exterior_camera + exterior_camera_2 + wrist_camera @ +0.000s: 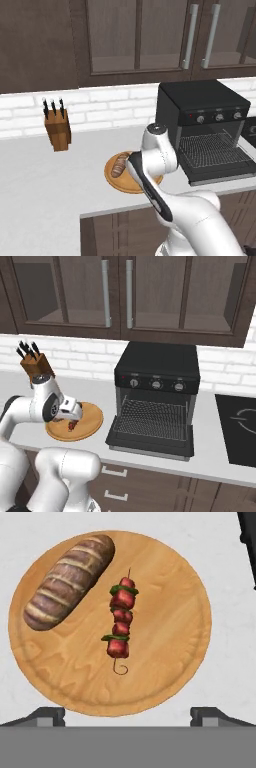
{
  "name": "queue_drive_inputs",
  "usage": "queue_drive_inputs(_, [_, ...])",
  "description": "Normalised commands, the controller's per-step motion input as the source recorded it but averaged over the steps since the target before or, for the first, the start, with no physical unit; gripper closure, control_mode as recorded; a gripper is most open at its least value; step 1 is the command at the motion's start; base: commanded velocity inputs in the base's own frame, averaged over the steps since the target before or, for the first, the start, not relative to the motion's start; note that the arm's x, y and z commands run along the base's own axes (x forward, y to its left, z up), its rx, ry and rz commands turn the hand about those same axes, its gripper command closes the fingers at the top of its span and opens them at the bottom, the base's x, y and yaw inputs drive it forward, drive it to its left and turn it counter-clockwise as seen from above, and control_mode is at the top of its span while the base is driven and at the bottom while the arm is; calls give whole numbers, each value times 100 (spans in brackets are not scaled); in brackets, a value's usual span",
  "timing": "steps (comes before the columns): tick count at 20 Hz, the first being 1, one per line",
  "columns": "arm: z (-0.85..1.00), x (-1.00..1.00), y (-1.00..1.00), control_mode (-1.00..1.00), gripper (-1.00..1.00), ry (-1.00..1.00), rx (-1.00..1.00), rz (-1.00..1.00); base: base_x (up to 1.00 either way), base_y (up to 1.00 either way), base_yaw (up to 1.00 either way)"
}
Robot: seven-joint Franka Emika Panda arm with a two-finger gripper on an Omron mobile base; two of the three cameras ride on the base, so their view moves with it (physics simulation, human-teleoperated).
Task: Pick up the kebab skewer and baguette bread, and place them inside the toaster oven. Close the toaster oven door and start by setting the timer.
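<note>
Directly below the gripper (128,714) lies a round wooden plate (170,662) with a swirling grain, and on it sit both foods. The kebab skewer (120,627) — a thin stick of glossy red chunks with green bits and a curled wire end — rests just ahead of the fingertips, near the plate's centre. Beside it, apart, lies the baguette bread (67,582), oblong, brown-crusted, with pale slashes. Pale speckled counter (230,662) surrounds the plate's rim. Off to the gripper's side stands the boxy black toaster oven (157,368), its toaster oven door (150,443) dropped flat, wire rack bare. The jaws stand spread wide — gripping nothing, touching nothing.
</note>
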Motion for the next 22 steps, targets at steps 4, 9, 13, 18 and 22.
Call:
queue_drive_inputs(4, [-35,8,0,-100,-100,4,0,0,0,0,0])
queue_drive_inputs(9, [-46,34,0,-100,-100,4,0,0,0,0,0])
queue_drive_inputs(13, [-52,46,0,-100,-100,0,0,1,0,0,0])
queue_drive_inputs(18, [-35,57,10,-100,-100,2,0,0,0,0,0])
queue_drive_inputs(22, [-36,39,14,-100,-100,7,0,0,0,0,0])
